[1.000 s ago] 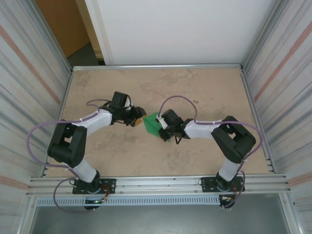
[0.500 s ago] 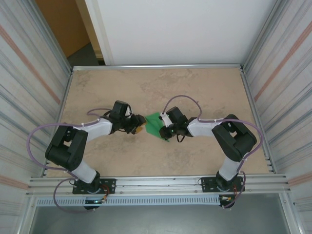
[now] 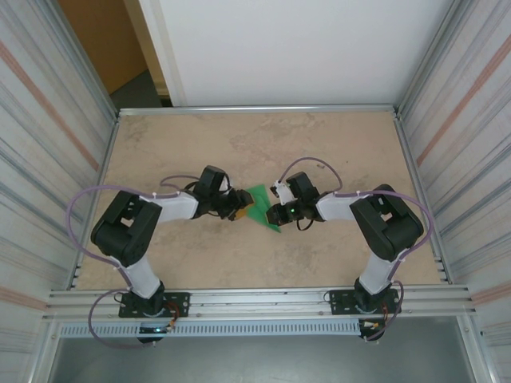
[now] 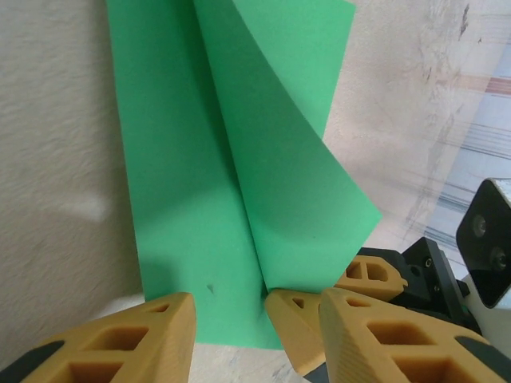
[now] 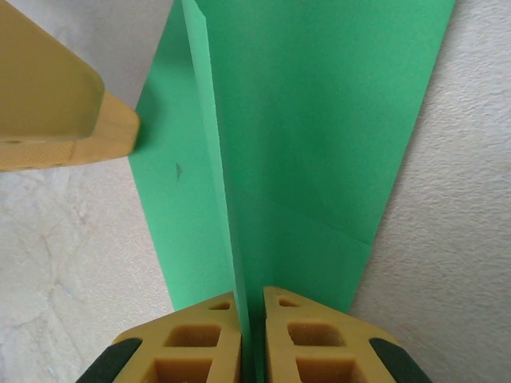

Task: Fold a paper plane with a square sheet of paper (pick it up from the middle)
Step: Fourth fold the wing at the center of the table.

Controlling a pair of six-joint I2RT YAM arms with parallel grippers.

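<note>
At the middle of the table, the right gripper is clenched on the green paper's raised centre crease. The left gripper stands released, straddling one end. Mid-fold, I'd say; that standing flap needs pressing flat next.

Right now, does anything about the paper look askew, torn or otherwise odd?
One flap of the green paper curls up off the table instead of lying flat, lifted where the right gripper pinches its crease. A small dark speck marks the flat part. No tears visible.
</note>
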